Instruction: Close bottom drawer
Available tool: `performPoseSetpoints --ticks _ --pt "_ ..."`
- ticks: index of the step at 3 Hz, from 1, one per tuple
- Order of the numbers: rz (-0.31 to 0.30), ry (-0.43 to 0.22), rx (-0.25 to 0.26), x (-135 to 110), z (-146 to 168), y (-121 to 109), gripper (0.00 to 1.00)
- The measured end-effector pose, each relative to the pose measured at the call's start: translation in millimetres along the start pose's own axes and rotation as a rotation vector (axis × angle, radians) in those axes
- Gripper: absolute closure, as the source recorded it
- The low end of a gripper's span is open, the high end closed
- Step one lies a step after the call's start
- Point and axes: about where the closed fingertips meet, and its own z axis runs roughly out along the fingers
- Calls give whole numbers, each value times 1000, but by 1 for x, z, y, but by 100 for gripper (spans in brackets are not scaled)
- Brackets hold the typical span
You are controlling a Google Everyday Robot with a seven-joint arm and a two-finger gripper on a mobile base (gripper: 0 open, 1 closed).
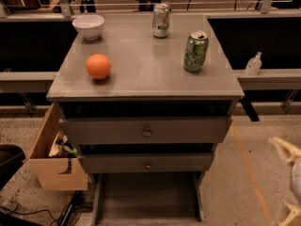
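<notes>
Bottom drawer (146, 199) stands out; tool (281, 180) low at right, spread wide, empty; green can (195, 51) label unreadable.

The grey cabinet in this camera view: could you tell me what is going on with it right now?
A one-armed robot is meant to close the bottom drawer of the cabinet. That drawer stands pulled out near the floor. The gripper hangs low at the right edge of the view, open, holding nothing and apart from the drawer, so the push has not begun. On the cabinet's top sit an orange, a white bowl, a green can and a silver can.
</notes>
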Motion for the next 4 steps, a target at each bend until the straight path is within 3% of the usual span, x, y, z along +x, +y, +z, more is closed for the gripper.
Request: performPoseSetpoints --ticks 1,3,4 --pt "11 18 -53 15 18 28 0" --pt "-4 21 -29 13 30 32 0" --pt "-1 -2 -31 32 77 59 0"
